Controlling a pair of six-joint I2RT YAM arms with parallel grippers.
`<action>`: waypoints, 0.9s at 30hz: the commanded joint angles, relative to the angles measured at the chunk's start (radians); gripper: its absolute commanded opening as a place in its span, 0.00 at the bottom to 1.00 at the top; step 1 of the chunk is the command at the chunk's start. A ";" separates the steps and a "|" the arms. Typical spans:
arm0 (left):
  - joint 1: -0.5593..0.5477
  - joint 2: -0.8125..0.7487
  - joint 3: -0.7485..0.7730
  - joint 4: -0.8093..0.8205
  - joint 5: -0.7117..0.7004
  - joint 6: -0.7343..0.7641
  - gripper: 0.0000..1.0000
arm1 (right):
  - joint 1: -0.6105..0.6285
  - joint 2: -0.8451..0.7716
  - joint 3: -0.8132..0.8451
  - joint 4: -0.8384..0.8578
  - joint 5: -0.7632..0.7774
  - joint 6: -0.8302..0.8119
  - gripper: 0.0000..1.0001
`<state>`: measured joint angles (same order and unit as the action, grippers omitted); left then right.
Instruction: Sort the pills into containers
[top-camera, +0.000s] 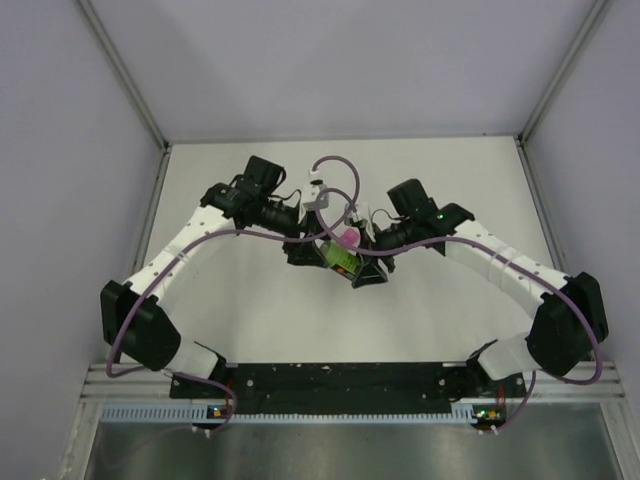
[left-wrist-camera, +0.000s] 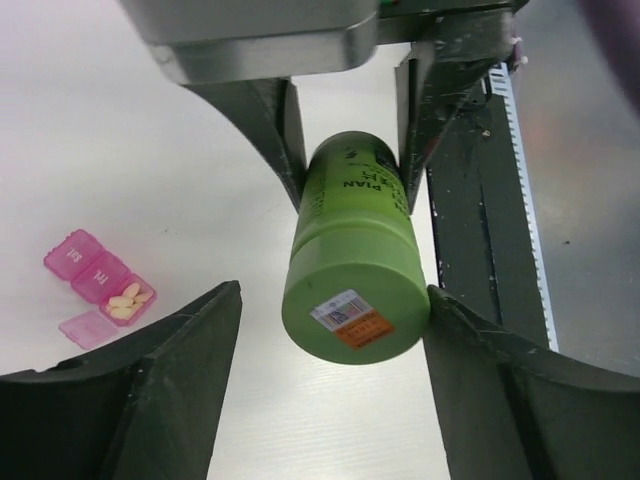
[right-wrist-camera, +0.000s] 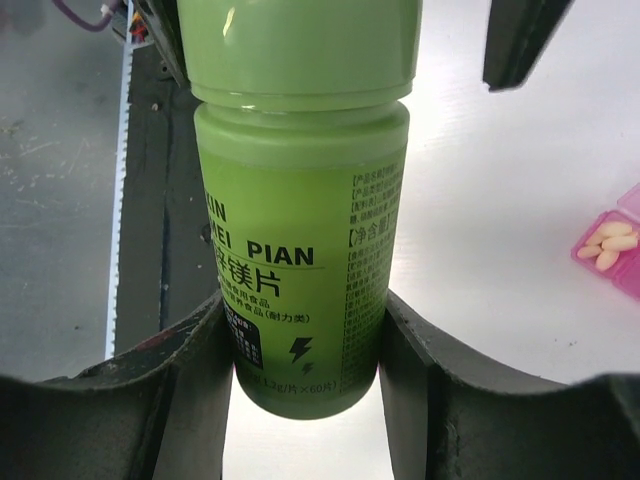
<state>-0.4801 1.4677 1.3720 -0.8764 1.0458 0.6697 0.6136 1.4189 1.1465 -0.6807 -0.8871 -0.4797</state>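
The left tool (left-wrist-camera: 335, 295) gapes around the cap end of a green bottle (left-wrist-camera: 352, 250); one finger (left-wrist-camera: 150, 390) is well clear of the cap and the other is just beside it. The bottle hangs above the desk (left-wrist-camera: 120, 150), its long axis running from tool to tool, cap toward the left one. Near it on the desk lies a pink pill box (left-wrist-camera: 75, 258), one compartment open with pale pills (left-wrist-camera: 130, 298) inside. The right tool (right-wrist-camera: 300, 300) is clamped on the bottle's body
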 joint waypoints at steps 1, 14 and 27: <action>-0.028 -0.035 -0.024 0.151 -0.066 -0.079 0.82 | 0.015 -0.040 0.058 0.112 -0.067 0.024 0.00; 0.018 -0.069 -0.025 0.226 0.003 -0.264 0.99 | 0.015 -0.067 0.004 0.167 0.020 0.046 0.00; 0.100 -0.124 -0.063 0.439 0.071 -0.629 0.99 | 0.015 -0.100 -0.021 0.265 0.174 0.101 0.00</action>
<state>-0.4156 1.3796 1.3251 -0.6083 1.0767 0.2600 0.6155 1.3735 1.1297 -0.5022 -0.7708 -0.4072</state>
